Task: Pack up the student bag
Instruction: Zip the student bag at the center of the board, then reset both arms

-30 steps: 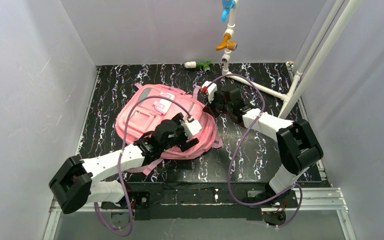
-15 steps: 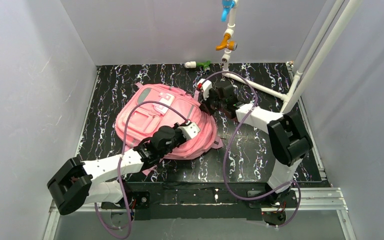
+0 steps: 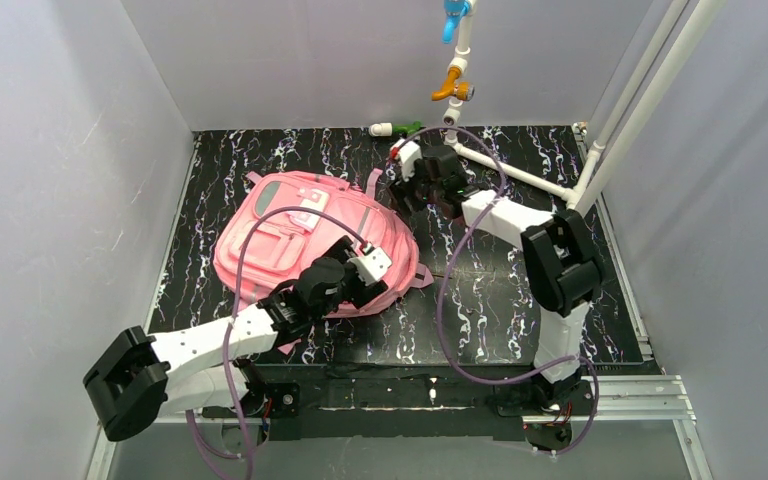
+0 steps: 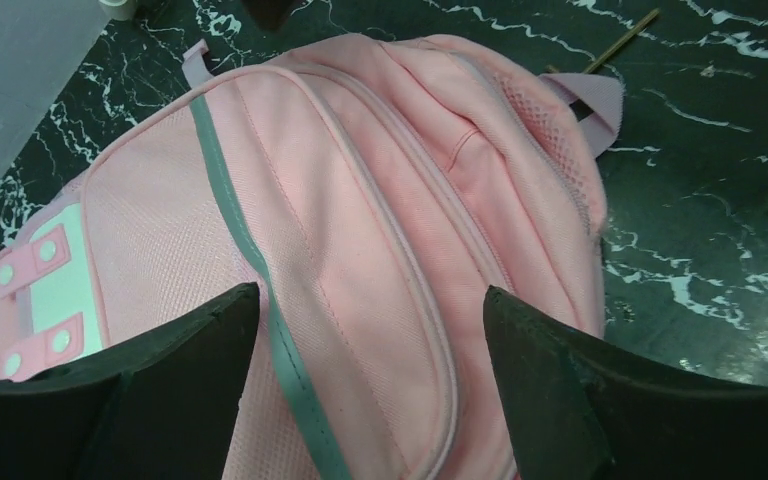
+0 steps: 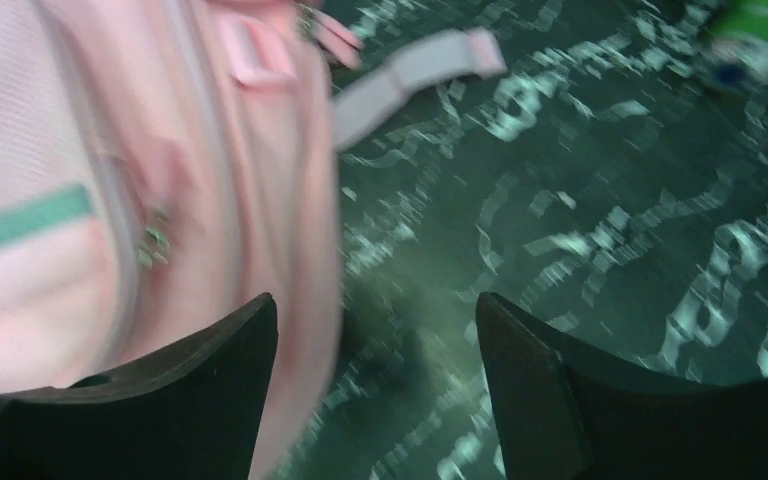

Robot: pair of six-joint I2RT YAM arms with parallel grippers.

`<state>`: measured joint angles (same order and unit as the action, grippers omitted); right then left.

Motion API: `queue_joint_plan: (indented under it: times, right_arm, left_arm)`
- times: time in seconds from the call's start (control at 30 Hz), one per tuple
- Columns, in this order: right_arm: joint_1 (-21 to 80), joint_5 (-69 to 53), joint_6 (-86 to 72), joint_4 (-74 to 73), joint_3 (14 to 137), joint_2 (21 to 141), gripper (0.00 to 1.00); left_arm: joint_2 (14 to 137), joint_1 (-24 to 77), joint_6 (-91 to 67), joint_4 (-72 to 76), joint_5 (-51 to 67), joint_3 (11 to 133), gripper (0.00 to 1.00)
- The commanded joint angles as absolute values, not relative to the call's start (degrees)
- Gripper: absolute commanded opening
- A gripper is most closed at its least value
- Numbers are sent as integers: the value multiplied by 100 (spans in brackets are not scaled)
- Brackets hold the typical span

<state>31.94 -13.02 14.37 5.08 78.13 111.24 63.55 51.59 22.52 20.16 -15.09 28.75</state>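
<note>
The student bag (image 3: 280, 225) is a pink backpack with grey stripes, lying flat on the dark marbled table (image 3: 520, 300), left of centre. My left gripper (image 3: 365, 280) hovers over the bag's near right part. In the left wrist view the left gripper (image 4: 370, 300) is open, with the bag (image 4: 360, 180) and its grey stripe below the gap and nothing held. My right gripper (image 3: 407, 190) is at the bag's far right corner. In the right wrist view the right gripper (image 5: 375, 300) is open over the table, right beside the bag's edge (image 5: 60, 120) and a loose strap (image 5: 410, 70).
A green and white fitting (image 3: 395, 128) lies at the back of the table. White pipes (image 3: 520, 175) with an orange valve (image 3: 452, 88) and a blue valve (image 3: 453, 18) stand at the back right. A thin brown stick (image 4: 615, 42) lies by the bag's strap. Walls enclose three sides.
Both grippers have opened; the left was shut half a second ago. The bag has slid left. The right gripper has moved further back along the bag's corner.
</note>
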Motion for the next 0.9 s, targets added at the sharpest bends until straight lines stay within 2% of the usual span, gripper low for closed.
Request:
queue_joint_plan:
  times: [0.0, 0.03, 0.13, 0.33, 0.5, 0.57, 0.77, 0.87]
  right_arm:
    - [3032, -44, 1135, 455, 7393, 10075, 85]
    - [3032, 121, 1089, 290, 7320, 9900, 90]
    - [3032, 463, 907, -296, 7266, 9365, 98]
    - [3032, 1411, 47, -1550, 7530, 8449, 98]
    - [3032, 1855, -536, -1716, 7244, 7139, 98]
    - [3032, 2369, -720, -1916, 7268, 6251, 98]
    - [3032, 2588, -524, -1525, 6967, 4378, 98]
    - [3032, 2495, -443, -1464, 7024, 3994, 98]
  left_arm:
    - [5850, 5212, 1681, 1522, -1296, 3169, 90]
    - [5747, 5216, 1598, 1490, -1225, 3221, 97]
    - [5506, 5215, 1235, 1314, -1248, 3467, 98]
    - [5215, 5202, 432, 217, -1707, 4601, 98]
    - [5066, 5202, 326, -698, -2090, 5754, 98]
    - [4704, 5197, 309, -544, -2422, 6099, 98]
    - [4165, 5197, 722, -260, -2857, 6701, 98]
    - [3969, 5202, 947, -183, -3017, 6739, 98]
